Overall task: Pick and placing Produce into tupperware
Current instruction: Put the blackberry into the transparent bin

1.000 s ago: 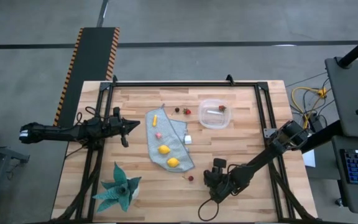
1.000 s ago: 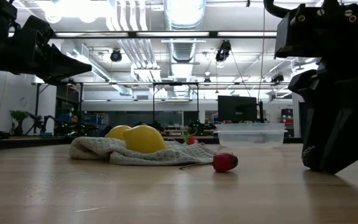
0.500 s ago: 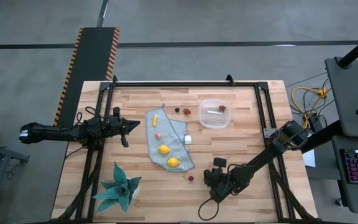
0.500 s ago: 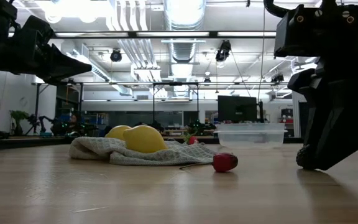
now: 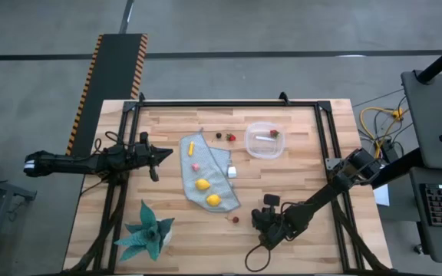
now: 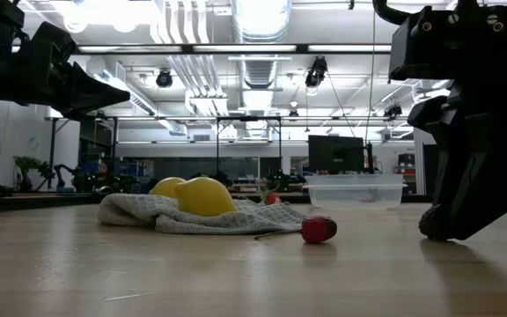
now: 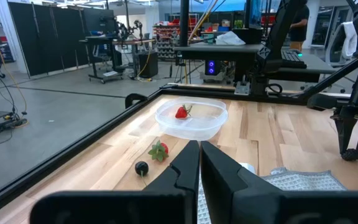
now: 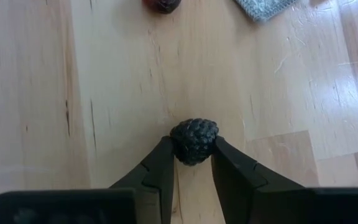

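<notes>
high: straight down, far | low: table-level | wrists: close, forward | shared: cloth [image 5: 208,178], perhaps tupperware [image 6: 355,189]

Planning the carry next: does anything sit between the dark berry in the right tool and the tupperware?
Nothing visible does. The right tool pinches the dark berry low over bare wood; the tupperware lies across open table.

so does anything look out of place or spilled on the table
Nothing spilled. The tupperware sits upright with a strawberry inside; the grey cloth lies rumpled under two lemons. The right claw grips a dark berry.
</notes>
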